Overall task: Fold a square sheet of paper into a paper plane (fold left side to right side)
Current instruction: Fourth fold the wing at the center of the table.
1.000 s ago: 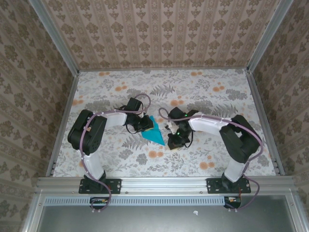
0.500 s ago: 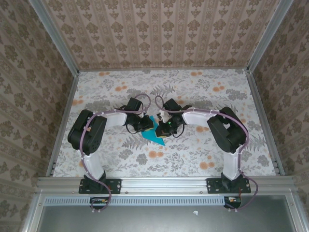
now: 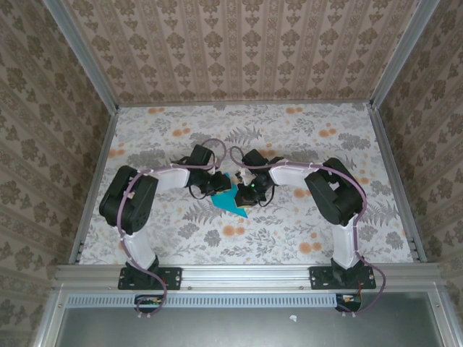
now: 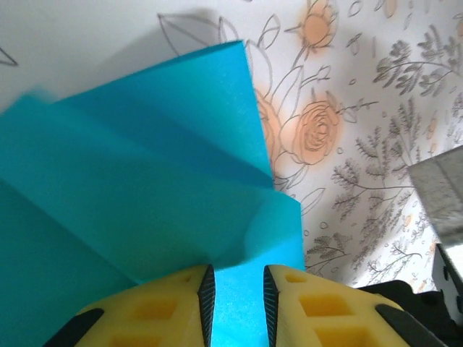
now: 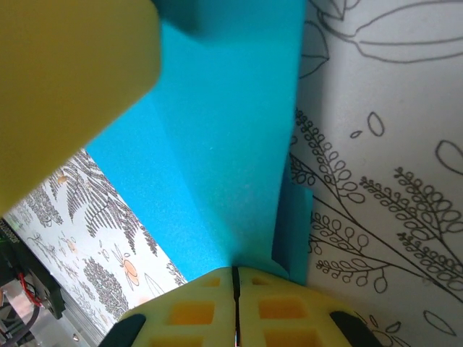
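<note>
One floral table (image 3: 304, 238) carries the setup. At its middle lies the partly folded sheet of paper (image 3: 233, 205), point toward the near side, with a gripper at each side. The right gripper (image 5: 235, 273) is fully closed, pinching a paper layer at its edge, likely to hold the paper in place. The left gripper (image 4: 235, 282) stands slightly ajar over the layers, blue showing in the narrow gap; probably shifting rather than gripping.
</note>
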Robot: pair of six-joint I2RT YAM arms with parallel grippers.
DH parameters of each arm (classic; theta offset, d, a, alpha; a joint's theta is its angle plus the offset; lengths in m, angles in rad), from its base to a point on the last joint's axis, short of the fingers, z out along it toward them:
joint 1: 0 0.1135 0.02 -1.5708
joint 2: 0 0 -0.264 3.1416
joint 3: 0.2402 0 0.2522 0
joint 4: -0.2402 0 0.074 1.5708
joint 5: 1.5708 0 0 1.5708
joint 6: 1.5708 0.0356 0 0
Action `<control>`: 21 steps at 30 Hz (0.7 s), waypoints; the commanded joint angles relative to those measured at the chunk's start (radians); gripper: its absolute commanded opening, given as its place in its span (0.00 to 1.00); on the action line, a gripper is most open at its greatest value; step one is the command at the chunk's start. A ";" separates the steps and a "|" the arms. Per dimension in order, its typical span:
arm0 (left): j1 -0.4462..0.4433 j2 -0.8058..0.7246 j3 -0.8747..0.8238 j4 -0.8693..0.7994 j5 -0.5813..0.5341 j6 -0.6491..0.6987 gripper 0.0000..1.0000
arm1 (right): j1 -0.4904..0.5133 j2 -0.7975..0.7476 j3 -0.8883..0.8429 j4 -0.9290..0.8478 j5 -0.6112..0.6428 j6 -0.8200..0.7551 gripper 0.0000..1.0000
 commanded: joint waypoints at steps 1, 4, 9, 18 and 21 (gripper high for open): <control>-0.014 -0.064 -0.019 -0.003 -0.012 0.021 0.26 | 0.003 0.053 -0.008 -0.088 0.106 -0.012 0.03; -0.026 -0.077 -0.055 0.040 0.025 -0.017 0.19 | 0.003 0.053 -0.003 -0.088 0.123 -0.014 0.00; -0.045 -0.061 -0.117 0.166 0.096 -0.088 0.10 | 0.003 0.058 0.001 -0.117 0.128 -0.016 0.00; -0.064 0.007 -0.125 0.174 0.095 -0.115 0.08 | 0.003 0.059 0.005 -0.130 0.135 -0.027 0.00; -0.062 0.025 -0.127 0.151 0.073 -0.120 0.06 | 0.003 0.060 0.007 -0.139 0.144 -0.030 0.00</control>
